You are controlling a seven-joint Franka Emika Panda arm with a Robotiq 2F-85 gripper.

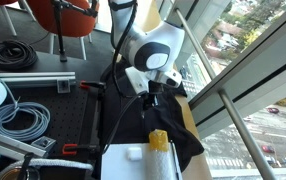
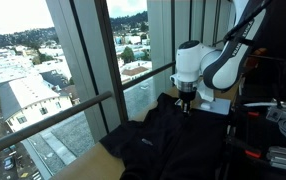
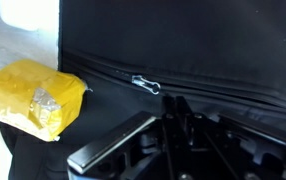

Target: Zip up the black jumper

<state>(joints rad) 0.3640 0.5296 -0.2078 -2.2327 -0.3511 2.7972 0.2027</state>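
Across the bench (image 1: 189,112) beside the tall window lies the black jumper (image 1: 123,118), spread out flat, with its dark fleece-like cloth hanging over the bench edge in both exterior views. Seen from the wrist, the jumper fills most of the picture. A zip line (image 3: 223,92) crosses it on a slant, and a small silver zip pull (image 3: 146,83) lies flat on that line. Which stretch of the zip is closed cannot be told.

Over the jumper's middle the tool (image 1: 153,97) points straight down from the white arm (image 2: 198,65); whether it touches the cloth cannot be told. In the wrist view its dark fingers (image 3: 113,145) come in from the lower edge and end right at the zip pull. The tool stands almost shut, though the black fingers merge with the black cloth.

At the jumper's edge, to one side of the zip line, rests a crinkled yellow packet (image 3: 33,98), partly on the cloth
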